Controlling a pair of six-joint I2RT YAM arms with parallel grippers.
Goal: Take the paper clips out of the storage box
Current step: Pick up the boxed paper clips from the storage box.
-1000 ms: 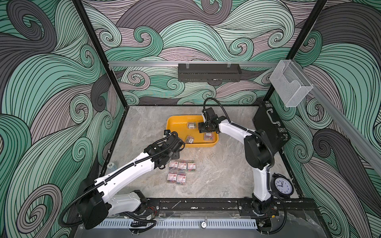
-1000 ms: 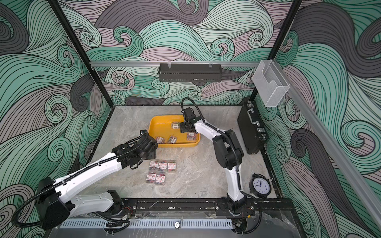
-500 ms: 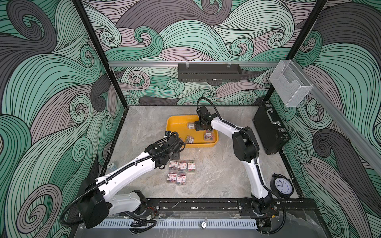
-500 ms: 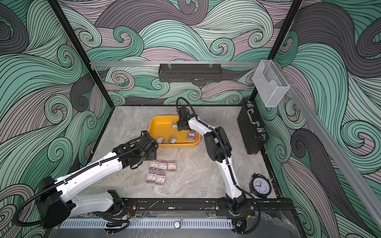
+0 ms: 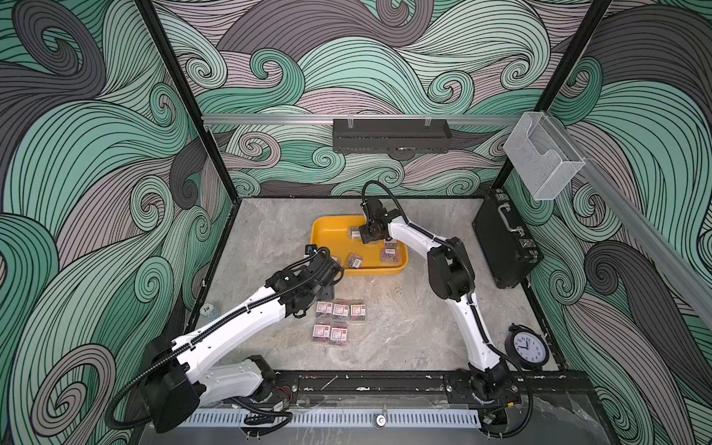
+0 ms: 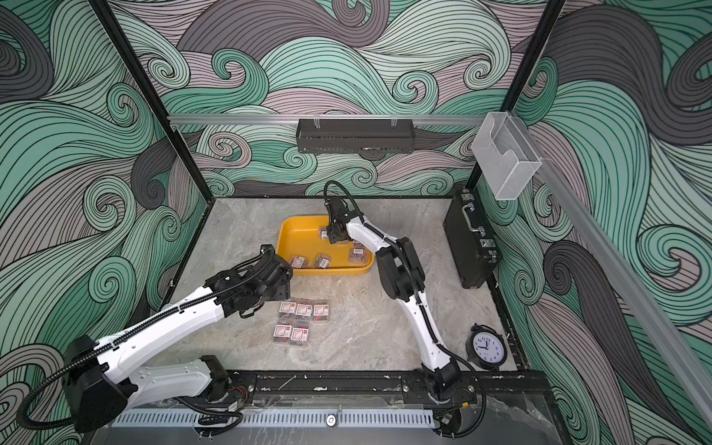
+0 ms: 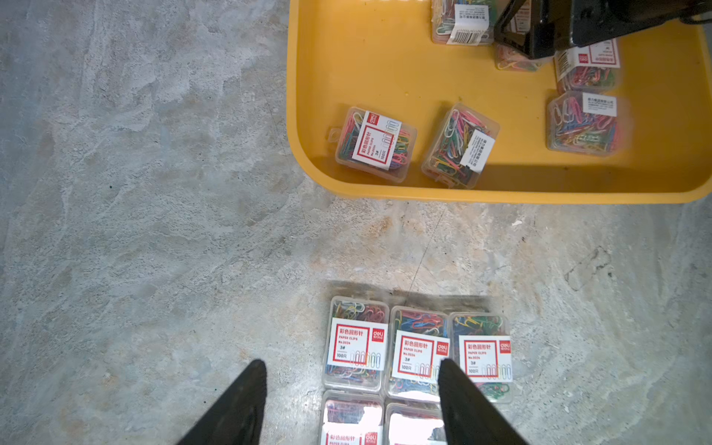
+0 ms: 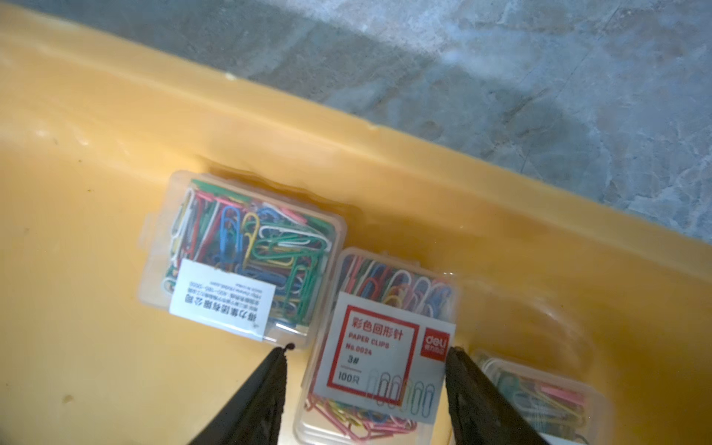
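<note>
We see right gripper (image 8: 369, 350) open astride clear plastic paper-clip box (image 8: 385, 293) in shallow yellow plastic tray (image 8: 115, 154); left gripper (image 7: 351, 362) wide open, empty.

Both top views are bright and evenly lit from above, with the walls bowing at the edges. The left wrist view is sharp, though glare whitens the nearest clip boxes (image 7: 352, 418). The right wrist view is softer (tray (image 8: 115, 115) rim blurred and smeary).

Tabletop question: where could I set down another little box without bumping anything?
Widest bare marble lies between the five set-out boxes and the clock. Another free patch sits left of the yellow tray, toward the wall. Crowded: the tray's right half, where the right gripper straddles a labelled box among others.
</note>
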